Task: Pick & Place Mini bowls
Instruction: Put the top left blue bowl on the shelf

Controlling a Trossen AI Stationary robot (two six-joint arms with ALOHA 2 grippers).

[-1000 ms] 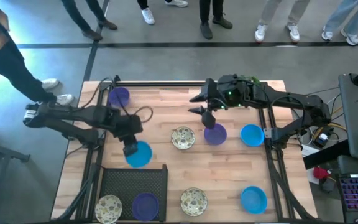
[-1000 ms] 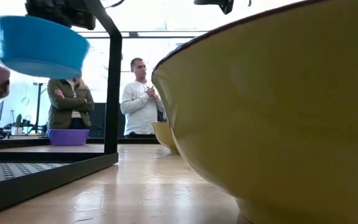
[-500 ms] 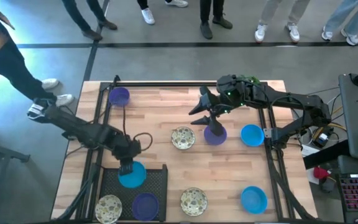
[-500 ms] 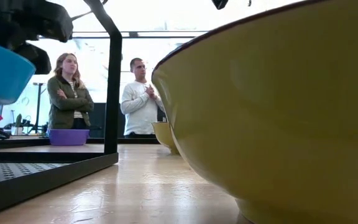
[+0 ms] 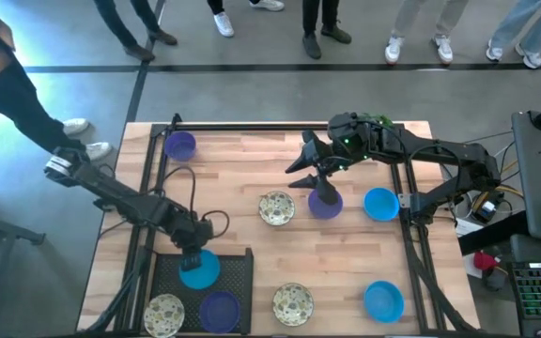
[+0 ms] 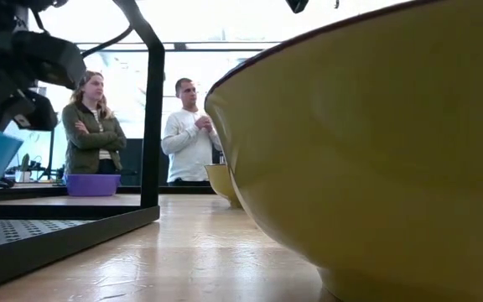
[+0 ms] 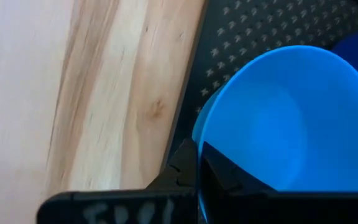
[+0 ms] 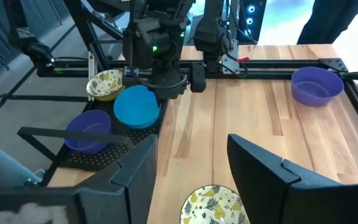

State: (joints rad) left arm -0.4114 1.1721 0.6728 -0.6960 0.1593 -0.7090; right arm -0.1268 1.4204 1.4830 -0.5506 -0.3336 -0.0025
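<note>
My left gripper is shut on a bright blue mini bowl over the far part of the black perforated tray at the near left. A cream speckled bowl and a purple bowl sit in the tray. My right gripper hangs open high above the table's middle, beside a purple bowl; nothing is between its fingers. Several more mini bowls stand on the wooden table. My left gripper pinches the blue bowl's rim on the side toward the table's far edge, one finger inside the bowl and one outside. The fingers slant steeply down from the far left. The bowl sits tilted below them; I cannot tell if it touches the tray.
On the table stand a purple bowl at the far left, cream bowls, and blue bowls. A large yellow bowl fills the low view. People stand beyond the far edge.
My left gripper has carried the blue bowl down and toward the table's near edge, from above the bare wood to over the black tray, staying shut on it. My right gripper has turned a little at the wrist while staying in place and open.
</note>
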